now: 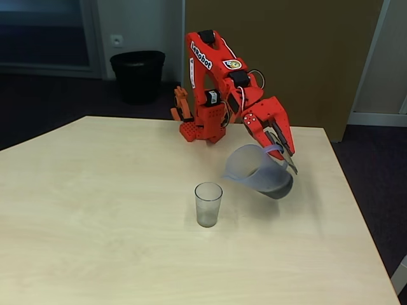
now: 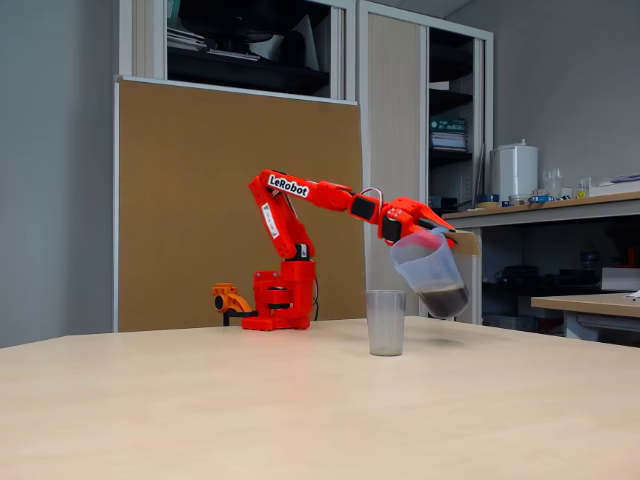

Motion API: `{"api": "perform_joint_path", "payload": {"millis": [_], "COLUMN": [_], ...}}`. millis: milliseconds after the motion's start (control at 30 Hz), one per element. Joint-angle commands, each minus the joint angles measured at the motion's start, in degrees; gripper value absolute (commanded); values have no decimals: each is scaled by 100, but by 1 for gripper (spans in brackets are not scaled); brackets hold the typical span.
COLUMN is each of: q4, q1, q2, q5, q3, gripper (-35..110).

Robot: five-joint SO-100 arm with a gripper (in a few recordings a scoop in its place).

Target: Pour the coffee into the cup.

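One red arm's gripper (image 1: pixel 284 152) pinches the handle of a tilted jug (image 1: pixel 257 170) held in the air at frame centre-right; coffee (image 2: pixel 445 300) pools in its base. Just left, the cup (image 1: pixel 208 204) stands upright on the table (image 1: pixel 95 210).

Pale wood table (image 1: pixel 95 241), cup (image 1: pixel 208 204) apparently empty, red arm base (image 1: pixel 198 130)

Red arm (image 2: pixel 300 190) stretched forward, wrist tilted down, gripper (image 1: pixel 284 154) clamped, raised above table.
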Motion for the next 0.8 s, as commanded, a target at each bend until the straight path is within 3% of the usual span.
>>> {"api": "perform_joint_path", "payload": {"millis": [0,767], "q4": [-211,-958], "q1": [18,413], "q2": [378,-677], "q5": [281,844], "q3": [-79,-861], "gripper": [0,0]}}
